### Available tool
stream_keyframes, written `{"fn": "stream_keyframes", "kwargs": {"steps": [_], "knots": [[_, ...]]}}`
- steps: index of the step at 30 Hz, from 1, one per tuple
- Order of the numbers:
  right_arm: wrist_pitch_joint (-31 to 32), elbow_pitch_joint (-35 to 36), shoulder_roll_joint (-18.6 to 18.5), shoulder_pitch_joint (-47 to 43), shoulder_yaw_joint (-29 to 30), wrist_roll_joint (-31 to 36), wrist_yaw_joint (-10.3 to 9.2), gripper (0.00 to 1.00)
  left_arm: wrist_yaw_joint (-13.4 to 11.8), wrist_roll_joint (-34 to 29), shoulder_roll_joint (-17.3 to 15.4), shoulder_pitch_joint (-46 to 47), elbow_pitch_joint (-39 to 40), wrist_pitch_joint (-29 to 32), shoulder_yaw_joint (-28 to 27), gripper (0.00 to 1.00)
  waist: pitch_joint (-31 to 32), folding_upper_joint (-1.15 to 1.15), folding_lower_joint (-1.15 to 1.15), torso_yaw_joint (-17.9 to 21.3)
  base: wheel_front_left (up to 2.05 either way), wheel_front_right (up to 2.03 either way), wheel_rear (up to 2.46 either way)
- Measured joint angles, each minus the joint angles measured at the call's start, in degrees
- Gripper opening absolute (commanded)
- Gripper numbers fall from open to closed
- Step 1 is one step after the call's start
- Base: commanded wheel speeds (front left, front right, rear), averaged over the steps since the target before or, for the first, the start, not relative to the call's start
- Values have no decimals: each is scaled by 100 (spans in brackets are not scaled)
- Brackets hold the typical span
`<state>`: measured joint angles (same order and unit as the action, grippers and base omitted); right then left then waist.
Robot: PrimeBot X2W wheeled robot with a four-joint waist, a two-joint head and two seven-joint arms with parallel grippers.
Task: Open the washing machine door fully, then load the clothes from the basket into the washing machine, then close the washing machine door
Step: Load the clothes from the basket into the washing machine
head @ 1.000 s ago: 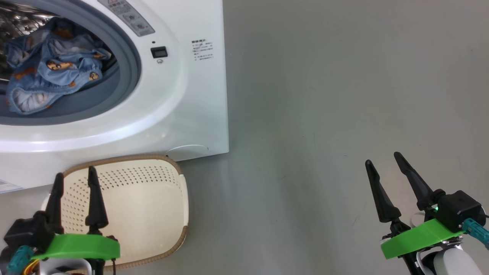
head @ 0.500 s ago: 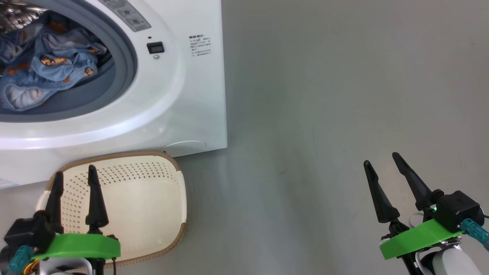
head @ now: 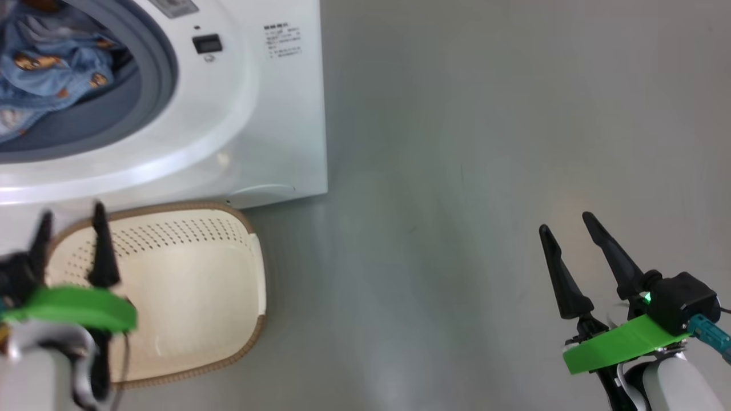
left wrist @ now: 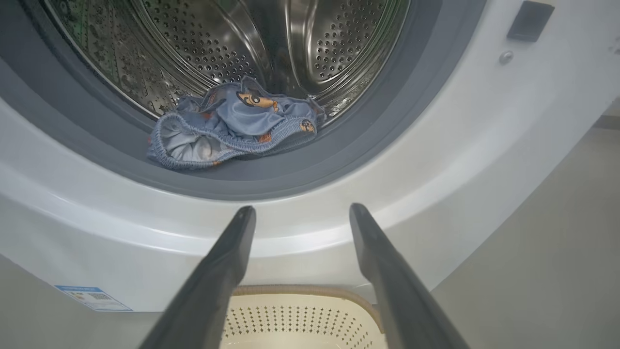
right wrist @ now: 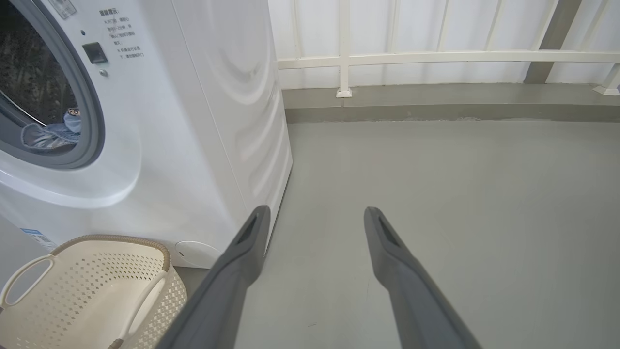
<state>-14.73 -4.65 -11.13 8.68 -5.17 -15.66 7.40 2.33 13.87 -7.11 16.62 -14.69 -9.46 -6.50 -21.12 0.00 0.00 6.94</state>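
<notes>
The washing machine [head: 257, 114] stands at the upper left with its round opening uncovered; the washing machine door is out of view. The clothes [head: 45, 74], light blue with orange figures, lie inside the steel drum [left wrist: 218, 48] just behind the grey gasket, also clothes [left wrist: 237, 126]. In front of the washer sits the basket [head: 188, 297], cream with a brown rim and nothing in it. My left gripper [head: 72, 211] hovers open over the basket's left part, fingers pointing at the washer front. My right gripper [head: 565, 222] is open over bare floor, far right.
Grey floor stretches to the right of the washer. A white railing [right wrist: 436, 57] on a low kerb closes the far side. A blue label [left wrist: 92, 298] is stuck low on the washer's front. The basket [right wrist: 87, 291] has loop handles.
The head camera has moved, so washer and basket sit higher and further left in the picture. My left arm, blurred, has shifted left and toward the washer. Both grippers stay open.
</notes>
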Motion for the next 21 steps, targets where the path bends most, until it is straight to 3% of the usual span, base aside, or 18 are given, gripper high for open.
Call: {"fn": "stream_keyframes", "kwargs": {"steps": [9, 15, 21], "knots": [[0, 33, 12, 268, -44, -14, 0, 100, 7, -207, -836, 1487, -354, 1009, -26, 100, -533, 0, 0, 146, 0, 0, 0], [0, 43, 40, 478, -78, -35, 0, 100, 157, -303, -1413, 2525, -916, 1492, 32, 100, -892, 0, 0, 302, 0, 0, 0], [0, 41, 104, 633, -130, -67, 0, 100, 198, -492, -1771, 3360, -1549, 1896, 152, 100, -1188, 0, 1, 491, 0, 0, 0]]}}
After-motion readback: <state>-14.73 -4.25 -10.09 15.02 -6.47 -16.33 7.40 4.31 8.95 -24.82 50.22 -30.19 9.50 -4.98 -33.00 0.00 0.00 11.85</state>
